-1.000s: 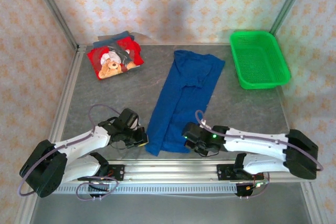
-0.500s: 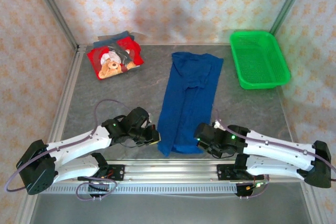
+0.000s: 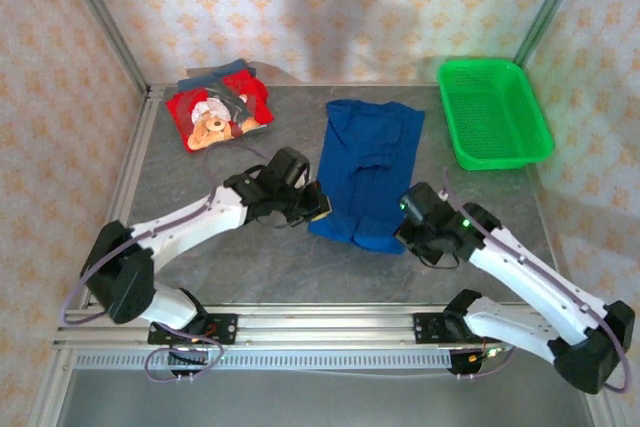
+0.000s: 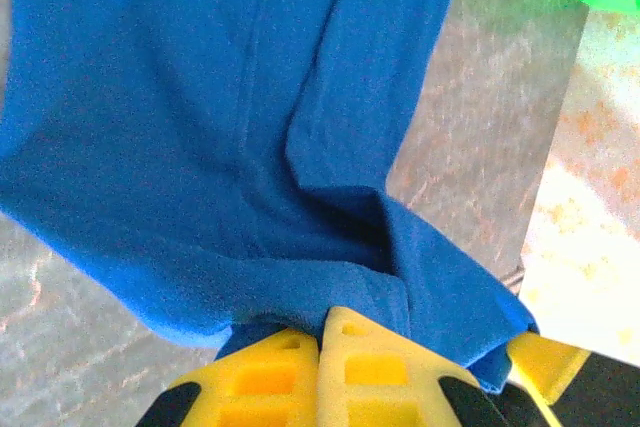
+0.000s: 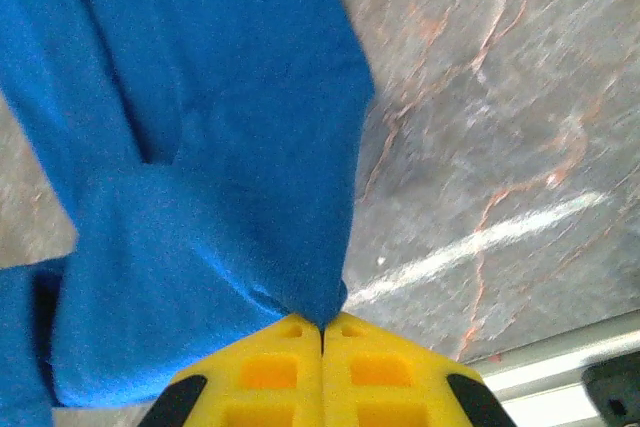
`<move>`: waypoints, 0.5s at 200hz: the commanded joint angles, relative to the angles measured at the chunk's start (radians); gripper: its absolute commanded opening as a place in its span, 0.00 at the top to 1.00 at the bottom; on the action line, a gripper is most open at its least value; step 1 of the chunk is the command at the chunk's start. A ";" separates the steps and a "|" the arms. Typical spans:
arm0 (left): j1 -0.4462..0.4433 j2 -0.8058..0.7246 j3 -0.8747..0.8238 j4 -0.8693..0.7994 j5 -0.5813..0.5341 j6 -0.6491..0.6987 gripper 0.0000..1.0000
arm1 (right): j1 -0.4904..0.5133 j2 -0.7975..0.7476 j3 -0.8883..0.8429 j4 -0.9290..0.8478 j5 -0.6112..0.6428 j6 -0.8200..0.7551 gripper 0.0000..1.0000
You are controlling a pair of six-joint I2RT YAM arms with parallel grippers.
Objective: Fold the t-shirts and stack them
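Note:
The royal-blue t-shirt (image 3: 368, 162) lies lengthwise in the middle of the table, its near end lifted and carried toward the far end. My left gripper (image 3: 318, 206) is shut on its near left corner, the cloth (image 4: 250, 147) bunched just past the yellow fingers (image 4: 270, 377). My right gripper (image 3: 405, 229) is shut on the near right corner, blue cloth (image 5: 200, 147) pinched between its fingers (image 5: 385, 372). A red teddy-bear-print t-shirt (image 3: 217, 112) sits folded on darker folded ones at the far left.
A green mesh basket (image 3: 493, 112) stands at the far right corner. Patterned walls and a metal frame close in the table. Bare grey tabletop (image 3: 230, 257) lies near the arm bases, with the rail (image 3: 320, 332) along the front edge.
Both grippers have moved away from the front edge toward the far side, carrying the blue t-shirt's near end up and over, so the shirt looks shorter.

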 commanded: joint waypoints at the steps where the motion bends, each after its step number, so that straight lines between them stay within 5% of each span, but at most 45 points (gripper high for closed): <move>1: 0.047 0.080 0.123 -0.060 0.000 0.070 1.00 | -0.118 0.098 0.083 0.029 -0.092 -0.219 1.00; 42: 0.145 0.257 0.313 -0.117 0.016 0.153 1.00 | -0.342 0.319 0.222 0.076 -0.212 -0.408 1.00; 100: 0.200 0.505 0.556 -0.204 0.007 0.248 1.00 | -0.482 0.585 0.391 0.072 -0.267 -0.570 1.00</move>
